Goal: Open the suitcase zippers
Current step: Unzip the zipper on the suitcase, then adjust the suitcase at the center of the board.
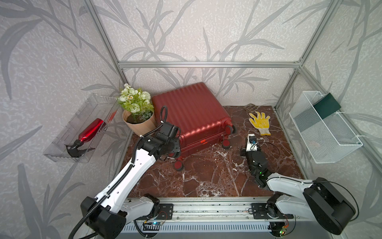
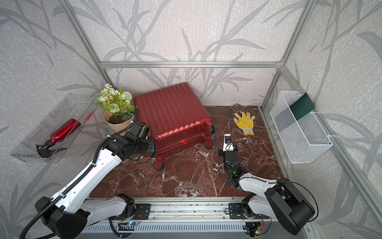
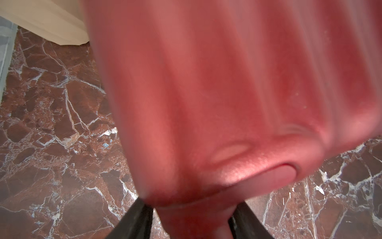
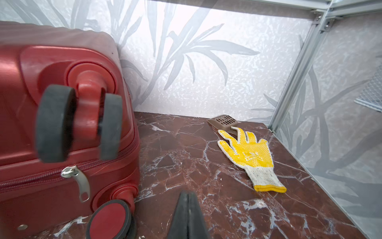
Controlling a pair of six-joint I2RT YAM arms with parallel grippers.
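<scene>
The right gripper (image 4: pixel 187 215) hovers over the near right of the marble table (image 1: pixel 206 175), fingers pressed together and empty. Further in, the left gripper (image 3: pixel 191 202) clasps a blurred red part at the near-left corner of the suitcase (image 1: pixel 192 111). The suitcase lies on its broad face at the far left, its zippers (image 4: pixel 41 175) closed.

On the tabletop (image 1: pixel 206 175), we see the flower pot (image 1: pixel 140 124) just left of the suitcase (image 1: pixel 192 111), the glove (image 1: pixel 259 122) well right.
</scene>
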